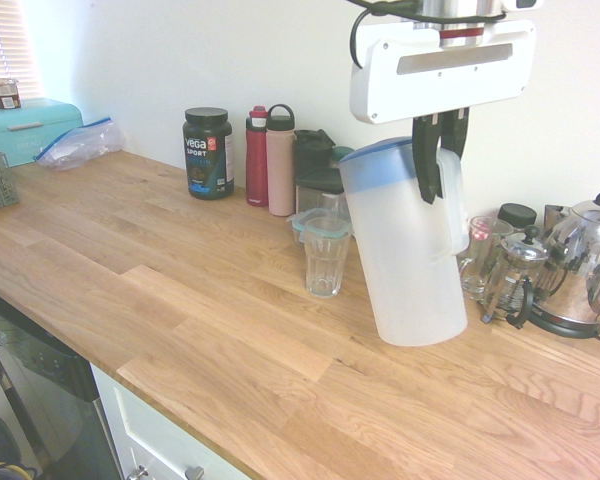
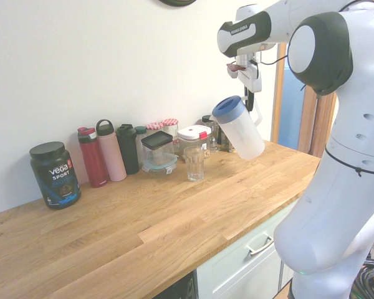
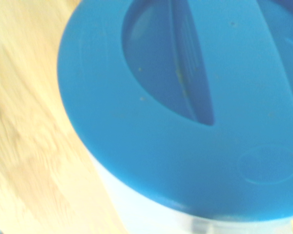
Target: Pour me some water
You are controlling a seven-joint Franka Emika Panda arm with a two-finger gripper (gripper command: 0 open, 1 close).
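Your gripper point(image 1: 440, 165) hangs from the white arm, pointing steeply down, its dark fingers point(image 1: 425, 160) pinched onto the handle of a frosted white pitcher point(image 1: 405, 250) with a blue lid point(image 2: 227, 106). The pitcher hangs directly below the gripper, tilted, with the lid end leaning toward the drinking glass point(image 1: 325, 262). In the second exterior view its base is clear of the bench point(image 1: 180, 300); in the first exterior view you cannot tell whether it touches. The water is not distinguishable through the frosted wall, so its level stays unknown to you.

The glass stands upright on the bench, just beside the pitcher on the lid side and lower than the lid; no stream shows between them. In the wrist view, the blue lid point(image 3: 185, 107) fills most of the frame, blurred, with wood grain beside it.

Along the wall behind the glass stand a dark tub printed "Vega Sport" point(image 1: 208, 152), a red bottle point(image 1: 257, 157), a pink bottle point(image 1: 280, 160) and lidded containers point(image 2: 157, 149). Beyond the pitcher, away from the glass, stand a French press point(image 1: 515, 275) and a steel kettle point(image 1: 585, 265).
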